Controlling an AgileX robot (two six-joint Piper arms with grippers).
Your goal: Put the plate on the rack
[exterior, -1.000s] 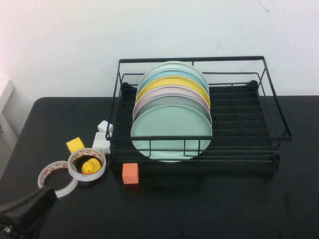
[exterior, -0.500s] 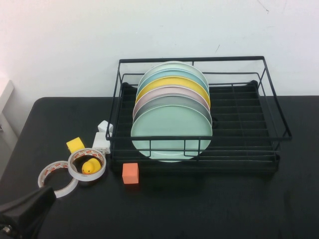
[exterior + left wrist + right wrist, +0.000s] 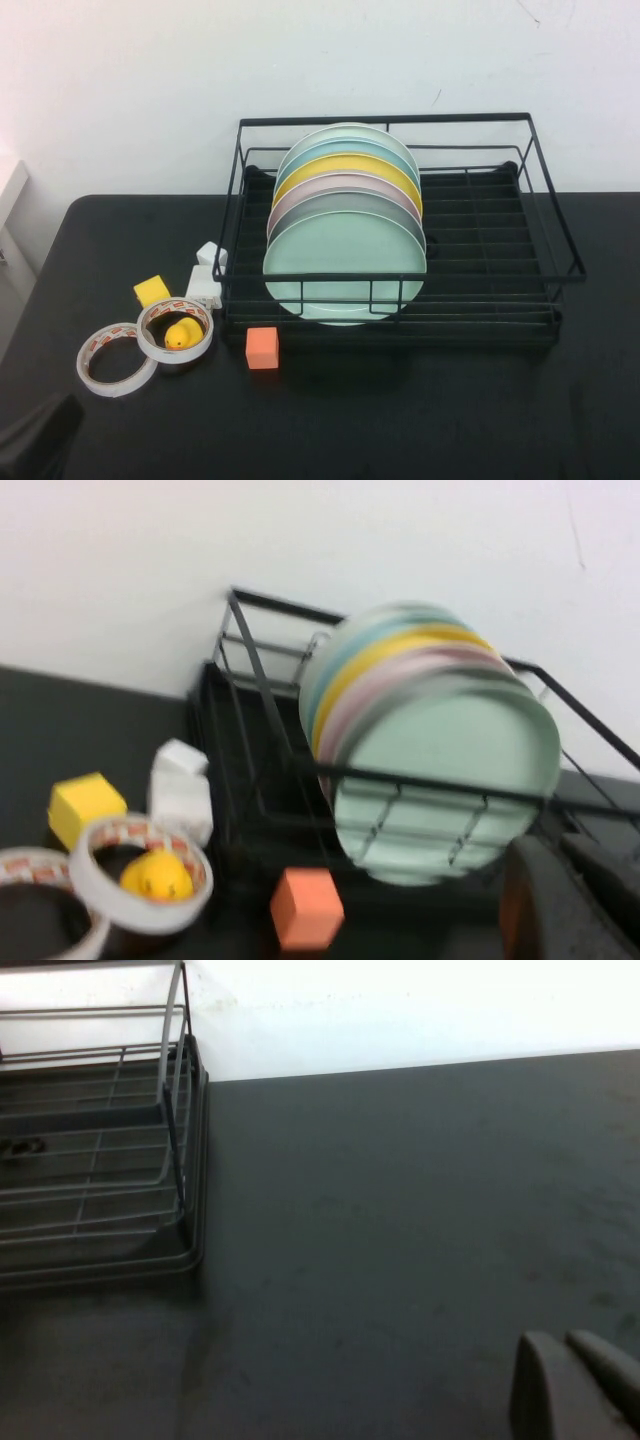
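The pale mint-green plate (image 3: 344, 262) stands upright in the front slot of the black wire rack (image 3: 560, 270), ahead of several other upright plates. It also shows in the left wrist view (image 3: 450, 770), behind the rack's front bars (image 3: 250, 660). My left gripper (image 3: 560, 855) is empty with its fingers together, high above the table's near left corner, well short of the rack; only a dark part of that arm (image 3: 35, 445) shows in the high view. My right gripper (image 3: 565, 1345) is shut and empty above bare table, to the right of the rack's end (image 3: 100, 1160).
Left of the rack lie two tape rolls (image 3: 115, 358), one with a yellow duck (image 3: 181, 334) inside, a yellow block (image 3: 151, 291) and white blocks (image 3: 205, 282). An orange cube (image 3: 262, 348) sits just in front of the rack. The rack's right half holds no plates.
My left arm has drawn back toward the near left corner and is almost out of the high view. The plates and rack have not moved.
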